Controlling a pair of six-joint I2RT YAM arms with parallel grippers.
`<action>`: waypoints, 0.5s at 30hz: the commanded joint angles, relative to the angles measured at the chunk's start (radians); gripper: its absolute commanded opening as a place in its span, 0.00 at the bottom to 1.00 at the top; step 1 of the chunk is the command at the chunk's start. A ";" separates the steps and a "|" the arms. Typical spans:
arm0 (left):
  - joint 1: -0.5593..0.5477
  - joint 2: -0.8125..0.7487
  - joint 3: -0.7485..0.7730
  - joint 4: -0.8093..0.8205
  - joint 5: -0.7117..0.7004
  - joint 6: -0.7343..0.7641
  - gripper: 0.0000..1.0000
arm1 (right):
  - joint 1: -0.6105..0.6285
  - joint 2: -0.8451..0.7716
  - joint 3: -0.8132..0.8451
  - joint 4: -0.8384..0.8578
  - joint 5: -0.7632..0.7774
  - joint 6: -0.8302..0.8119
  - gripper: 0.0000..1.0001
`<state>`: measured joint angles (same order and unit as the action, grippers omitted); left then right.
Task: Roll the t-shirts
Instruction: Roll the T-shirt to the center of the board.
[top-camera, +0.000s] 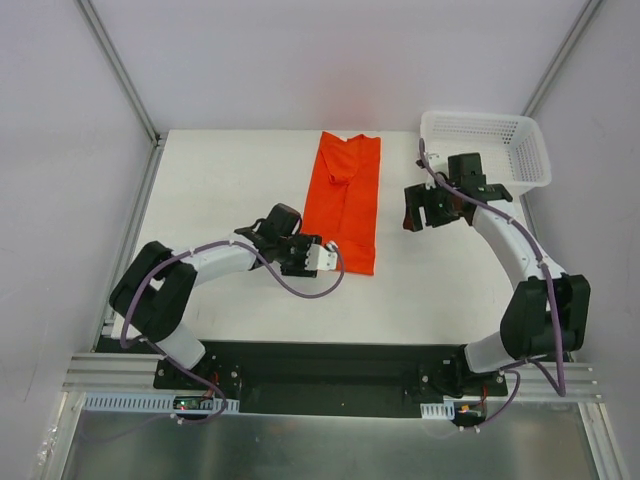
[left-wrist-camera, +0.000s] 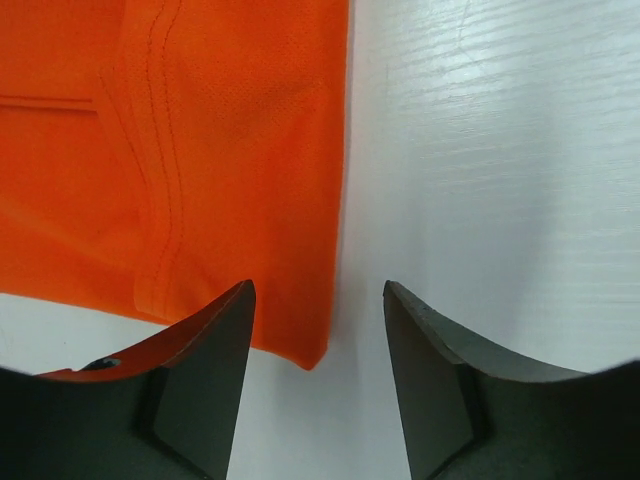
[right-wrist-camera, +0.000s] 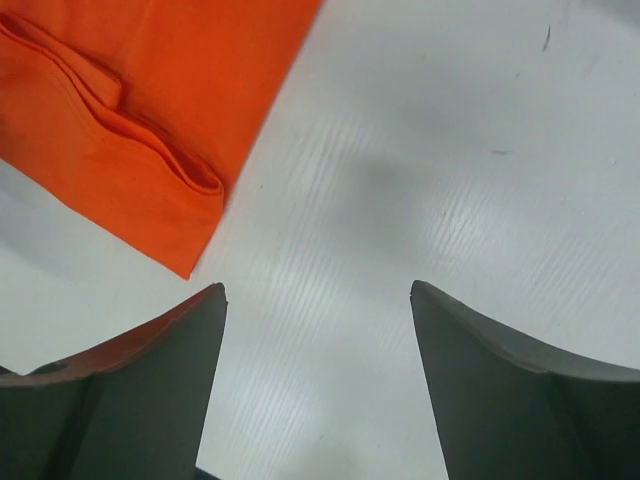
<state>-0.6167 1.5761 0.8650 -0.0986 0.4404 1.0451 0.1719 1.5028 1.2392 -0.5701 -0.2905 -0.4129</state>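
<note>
Bright even overhead light, just faint soft shadows on the table (top-camera: 220, 180), shirt (left-wrist-camera: 200, 150) weave looks crisp up close but the near fingers (left-wrist-camera: 200, 380) go dark and slightly soft.

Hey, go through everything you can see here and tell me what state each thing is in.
T-shirt: folded into a long strip, lying flat, not rolled.
Basket: upright, looks empty.
Left end effector: open, at the T-shirt's near corner.
Right end effector: open, holding nothing, beside the T-shirt.
</note>
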 joint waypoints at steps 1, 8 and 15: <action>-0.014 0.083 0.009 0.118 -0.043 0.167 0.49 | -0.011 -0.098 -0.076 -0.047 0.001 -0.038 0.78; -0.015 0.111 0.023 0.103 -0.063 0.127 0.03 | 0.004 -0.288 -0.262 0.062 -0.042 -0.214 0.81; 0.002 0.111 0.238 -0.278 0.119 -0.273 0.00 | 0.253 -0.492 -0.552 0.294 -0.029 -0.598 0.83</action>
<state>-0.6212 1.6947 0.9791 -0.1677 0.4038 1.0370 0.3122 1.0771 0.7944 -0.4450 -0.3019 -0.7620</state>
